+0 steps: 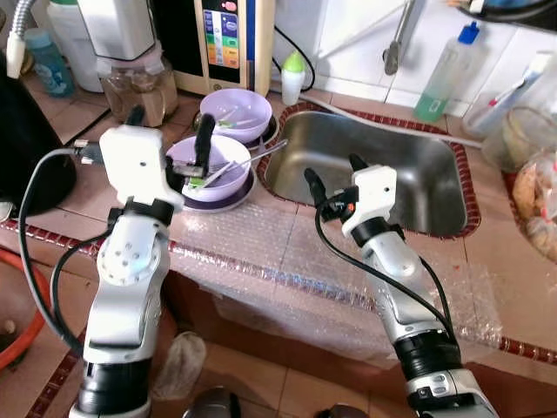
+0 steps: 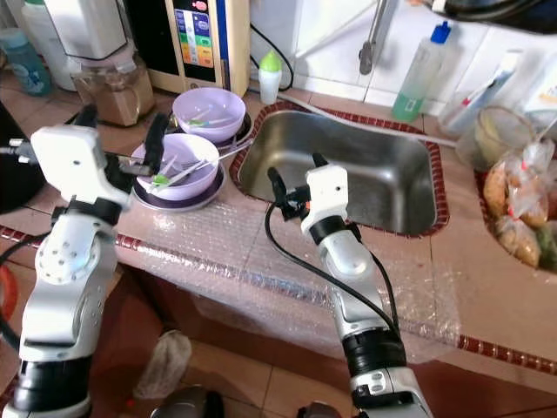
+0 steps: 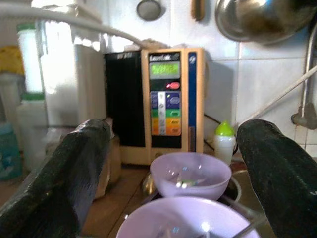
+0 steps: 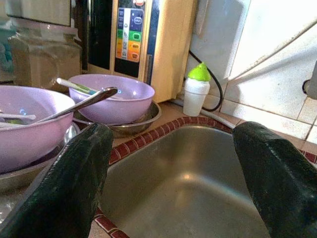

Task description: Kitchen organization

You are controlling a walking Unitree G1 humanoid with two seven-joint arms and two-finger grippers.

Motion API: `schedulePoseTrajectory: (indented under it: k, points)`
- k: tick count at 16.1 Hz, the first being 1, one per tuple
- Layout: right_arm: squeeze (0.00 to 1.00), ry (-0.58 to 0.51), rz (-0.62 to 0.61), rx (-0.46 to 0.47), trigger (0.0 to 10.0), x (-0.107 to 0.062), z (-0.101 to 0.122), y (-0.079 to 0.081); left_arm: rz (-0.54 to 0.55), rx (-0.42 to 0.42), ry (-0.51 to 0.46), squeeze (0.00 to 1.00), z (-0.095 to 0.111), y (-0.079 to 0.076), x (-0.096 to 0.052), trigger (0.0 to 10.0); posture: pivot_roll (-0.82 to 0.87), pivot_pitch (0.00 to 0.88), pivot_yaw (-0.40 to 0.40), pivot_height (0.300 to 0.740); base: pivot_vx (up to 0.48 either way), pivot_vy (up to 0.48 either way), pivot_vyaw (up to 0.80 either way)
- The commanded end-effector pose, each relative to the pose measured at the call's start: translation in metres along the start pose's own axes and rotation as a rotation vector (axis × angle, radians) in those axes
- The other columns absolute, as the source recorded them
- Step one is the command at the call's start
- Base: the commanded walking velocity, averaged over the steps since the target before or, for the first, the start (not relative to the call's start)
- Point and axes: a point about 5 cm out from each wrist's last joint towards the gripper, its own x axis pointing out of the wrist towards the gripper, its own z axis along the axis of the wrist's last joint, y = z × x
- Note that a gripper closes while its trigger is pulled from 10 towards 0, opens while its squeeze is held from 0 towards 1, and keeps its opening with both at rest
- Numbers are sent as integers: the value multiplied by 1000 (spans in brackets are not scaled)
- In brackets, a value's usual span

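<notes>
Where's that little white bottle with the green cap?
The little white bottle stands at the back of the counter against the tiled wall, between the beige water machine on its left and the sink, just behind the farther purple bowl.

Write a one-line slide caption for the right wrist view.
Open right gripper poised over the steel sink, two purple bowls holding utensils beside it.
</notes>
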Motion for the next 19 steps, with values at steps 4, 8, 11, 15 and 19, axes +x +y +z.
schedulePoseTrajectory:
  k: [4, 8, 11, 15, 19]
  points:
    - [0, -8, 30, -1, 10000, -5, 4, 10, -11, 25, 35, 0, -11, -3, -17, 10000, 70, 0, -30, 740, 0, 0, 0]
    - [0, 13, -1, 8, 10000, -16, -2, 12, -53, 26, 93, 0, -27, -10, -32, 10000, 59, 0, -14, 740, 0, 0, 0]
    - [0, 24, 33, 33, 10000, -20, -2, 11, -65, 33, 149, 0, -48, -15, -45, 10000, 44, 0, -15, 740, 0, 0, 0]
    - [0, 31, 33, 25, 10000, -17, -1, 9, -77, 27, 202, 0, -66, -17, -51, 10000, 33, 0, -22, 740, 0, 0, 0]
    - [0, 40, 54, 31, 10000, -17, -1, 14, -89, 8, 204, 0, -81, -23, -41, 4353, 17, 0, -24, 740, 0, 0, 0]
